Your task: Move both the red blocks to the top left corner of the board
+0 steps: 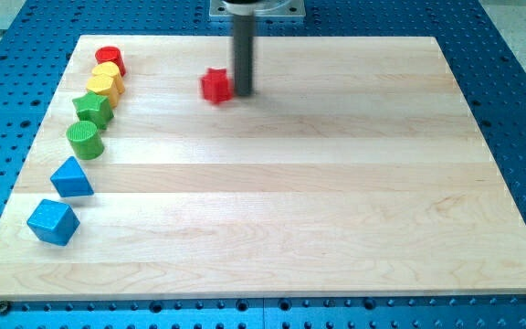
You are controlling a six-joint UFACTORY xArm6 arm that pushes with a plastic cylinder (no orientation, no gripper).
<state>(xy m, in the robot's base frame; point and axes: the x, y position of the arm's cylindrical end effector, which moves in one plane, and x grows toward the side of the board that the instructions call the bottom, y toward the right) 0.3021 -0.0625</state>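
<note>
Red is the colour that matters: the red block [215, 85], blurred so that its shape is hard to make out beyond a chunky faceted body, sits just beside my tip [243, 92], on the tip's left as the view shows it, touching or nearly so. That placing makes sense for a shove toward the view's left, since the rod stands on the side away from the target corner. I carry no claw at all, only the straight dark rod, so nothing spreads, presses together or pinches; the tip can only push.

Well to the tip's left and slightly toward the view's top lies the red cylinder [110, 59], already near the top left corner of the wooden board [336, 210]; I judge that one as good as placed.

Running from it toward the view's bottom, further from the tip, a column hugs the board's left edge: a yellow block [107, 82], a green star-like block [92, 108], a green cylinder [85, 139], a blue triangular block [71, 176] and a blue cube [53, 221]. Their tidy line leaves a lane along the top edge, which I think suits the push. One risk: a slightly off-centre contact could send the red block spinning into the yellow one.
</note>
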